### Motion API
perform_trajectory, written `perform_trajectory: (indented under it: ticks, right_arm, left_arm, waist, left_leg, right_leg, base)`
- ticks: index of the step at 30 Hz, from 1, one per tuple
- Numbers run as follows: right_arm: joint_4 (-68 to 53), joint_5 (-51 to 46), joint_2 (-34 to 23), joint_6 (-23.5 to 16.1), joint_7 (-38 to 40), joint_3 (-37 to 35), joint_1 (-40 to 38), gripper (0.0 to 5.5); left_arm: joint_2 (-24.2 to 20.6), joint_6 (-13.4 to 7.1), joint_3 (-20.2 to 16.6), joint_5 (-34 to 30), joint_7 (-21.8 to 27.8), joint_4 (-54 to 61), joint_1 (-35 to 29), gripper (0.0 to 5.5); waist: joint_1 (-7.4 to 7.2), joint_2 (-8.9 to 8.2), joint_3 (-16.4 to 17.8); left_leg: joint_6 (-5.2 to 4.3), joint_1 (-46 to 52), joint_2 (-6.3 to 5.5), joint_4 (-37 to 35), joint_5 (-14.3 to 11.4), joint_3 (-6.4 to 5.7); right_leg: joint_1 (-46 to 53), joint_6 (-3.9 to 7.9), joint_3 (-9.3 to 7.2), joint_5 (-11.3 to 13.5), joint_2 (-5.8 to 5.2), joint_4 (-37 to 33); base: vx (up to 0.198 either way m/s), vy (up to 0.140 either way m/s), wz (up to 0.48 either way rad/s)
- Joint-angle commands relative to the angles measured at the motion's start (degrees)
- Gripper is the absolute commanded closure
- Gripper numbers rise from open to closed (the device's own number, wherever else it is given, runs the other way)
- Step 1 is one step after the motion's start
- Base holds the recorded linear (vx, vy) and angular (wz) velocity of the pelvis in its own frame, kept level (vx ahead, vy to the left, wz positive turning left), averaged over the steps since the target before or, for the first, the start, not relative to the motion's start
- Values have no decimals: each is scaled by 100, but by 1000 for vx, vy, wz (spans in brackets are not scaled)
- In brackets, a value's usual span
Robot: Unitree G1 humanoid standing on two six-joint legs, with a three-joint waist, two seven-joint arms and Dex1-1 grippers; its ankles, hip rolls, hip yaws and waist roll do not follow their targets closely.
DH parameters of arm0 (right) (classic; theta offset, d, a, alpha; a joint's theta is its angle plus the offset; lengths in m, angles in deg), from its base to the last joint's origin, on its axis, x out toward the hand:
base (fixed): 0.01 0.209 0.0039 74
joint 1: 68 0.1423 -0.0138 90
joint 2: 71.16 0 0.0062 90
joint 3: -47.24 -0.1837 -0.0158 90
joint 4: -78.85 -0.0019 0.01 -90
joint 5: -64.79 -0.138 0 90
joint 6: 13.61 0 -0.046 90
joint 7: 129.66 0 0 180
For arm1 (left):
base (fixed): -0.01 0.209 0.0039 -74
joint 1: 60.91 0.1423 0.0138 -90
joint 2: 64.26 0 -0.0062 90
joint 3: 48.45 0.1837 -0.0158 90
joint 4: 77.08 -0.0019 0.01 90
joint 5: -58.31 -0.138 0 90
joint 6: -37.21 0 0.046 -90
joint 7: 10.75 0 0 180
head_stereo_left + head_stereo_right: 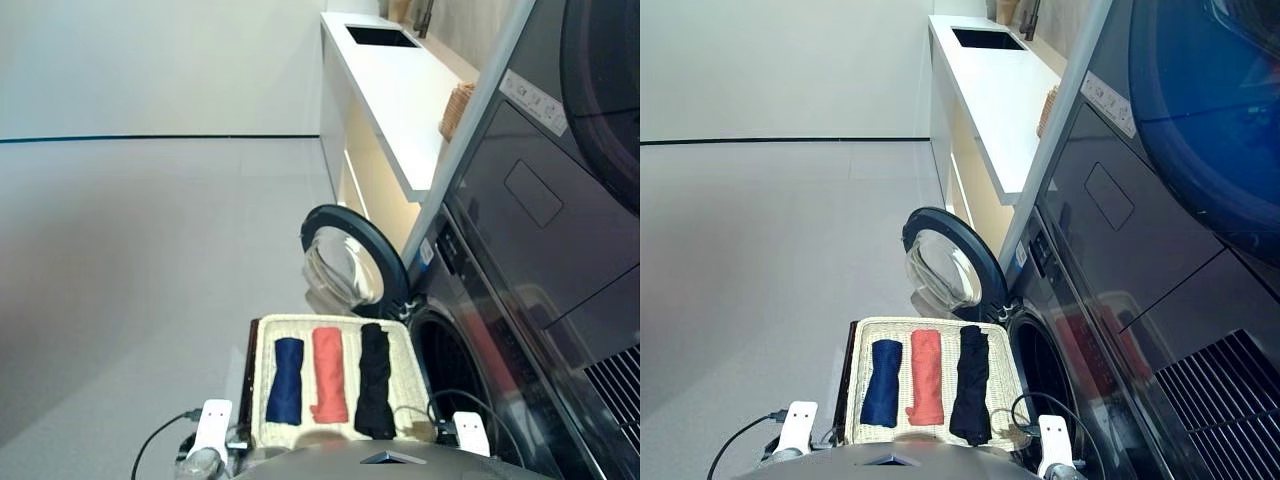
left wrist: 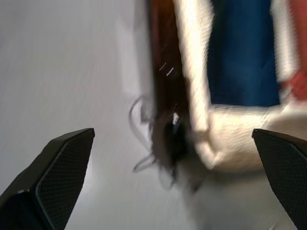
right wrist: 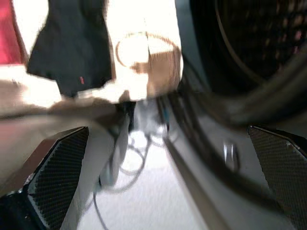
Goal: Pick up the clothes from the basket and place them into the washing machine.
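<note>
The cream wicker basket (image 1: 262, 385) sits on a dark wooden stand in front of the washing machine (image 1: 480, 330), whose round door (image 1: 345, 258) stands open beside the dark drum opening (image 1: 448, 370). Three rolled clothes lie side by side in the basket: navy blue (image 1: 286, 380), orange-red (image 1: 328, 375) and black (image 1: 375, 380). My left gripper (image 2: 171, 136) is open over the floor just outside the basket's near left corner (image 2: 201, 120), by the navy roll (image 2: 244, 52). My right gripper (image 3: 168, 133) is open near the basket's near right corner, between the black roll (image 3: 72, 48) and the drum (image 3: 259, 43).
Loose cables (image 1: 150, 445) trail on the floor at the basket's near corners. A dark appliance (image 1: 560, 200) is stacked above the washer. A white counter with a sink (image 1: 390, 80) and a small woven basket (image 1: 457, 108) runs behind the door. Grey floor (image 1: 130, 280) spreads to the left.
</note>
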Motion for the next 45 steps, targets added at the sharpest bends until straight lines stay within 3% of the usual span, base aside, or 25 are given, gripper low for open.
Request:
perform_trajectory:
  ticks: [1, 6, 10, 16, 20, 25, 32, 39, 45]
  right_arm:
    - [-1028, -38, -287, -400, 76, 68, 536, 0]
    - [-2915, -248, -675, -400, 80, 98, 554, 0]
    - [-4025, -396, -855, -500, 142, 147, 664, 0]
    - [-5281, -295, -1083, -592, 301, 313, 1128, 0]
    - [-5693, -125, -1049, -672, 514, 620, 1752, 0]
    - [-6351, 141, -884, -766, 862, 930, 2634, 0]
    - [-6666, -42, -538, -986, 1203, 1217, 3454, 0]
    - [-6793, 162, -358, -1053, 1652, 1463, 3948, 0]
    - [-6812, 105, -340, -1087, 1961, 1510, 4022, 0]
  left_arm:
    - [136, -360, 410, 756, 66, 1136, -600, 0]
    - [-276, -200, 746, 1062, 167, 2898, -652, 0]
    - [-382, -149, 851, 1146, 8, 3443, -846, 0]
    - [-465, -171, 1096, 992, -216, 3875, -1287, 0]
    - [-265, -308, 1280, 917, -632, 3840, -1819, 0]
    - [-35, -306, 1507, 586, -1118, 3555, -2509, 0]
    - [120, -367, 1416, 611, -1715, 3108, -2996, 0]
    - [317, -364, 1209, 995, -2339, 2626, -3312, 0]
    - [363, -376, 1009, 1217, -2787, 2631, -3448, 0]
  waist:
    - [-51, 276, 722]
    - [-87, 313, 1045]
    - [-108, 287, 1292]
    - [-124, 228, 1677]
    - [-122, 202, 1943]
    - [-195, 176, 2382]
    - [-219, 127, 2684]
    - [-237, 84, 2684]
    - [-255, 61, 2684]
  left_leg:
    - [260, 183, -404, 34, -307, -99]
    - [278, -93, -376, 243, -260, -127]
    - [285, -453, -332, 605, -313, -130]
    - [278, -1041, -295, 1216, -444, -147]
    - [302, -1471, -348, 1495, -536, -215]
    - [366, -2191, -355, 1939, -593, -213]
    - [388, -3125, -334, 2636, -714, -333]
    - [409, -4426, -292, 3547, -882, -485]
    - [383, -4991, -246, 3848, -916, -516]
  right_leg:
    - [171, 343, -401, -357, -370, 263]
    - [-130, 330, -355, -395, -387, 542]
    - [-501, 293, -236, -447, -379, 846]
    - [-1038, 248, -73, -488, -327, 1212]
    - [-1601, 267, 127, -470, -294, 1550]
    - [-2394, 298, 290, -492, -301, 2152]
    - [-3249, 247, 350, -585, -306, 2806]
    - [-4426, 170, 359, -744, -325, 3627]
    - [-4955, 126, 365, -805, -325, 3912]
  base:
    - [-80, 19, 43]
    - [-66, 5, 60]
    - [-88, -9, -21]
    - [-82, -19, -48]
    - [-113, 11, -124]
    - [-133, 8, -107]
    - [-139, -23, -18]
    - [-128, -22, 59]
    - [-70, -5, 14]
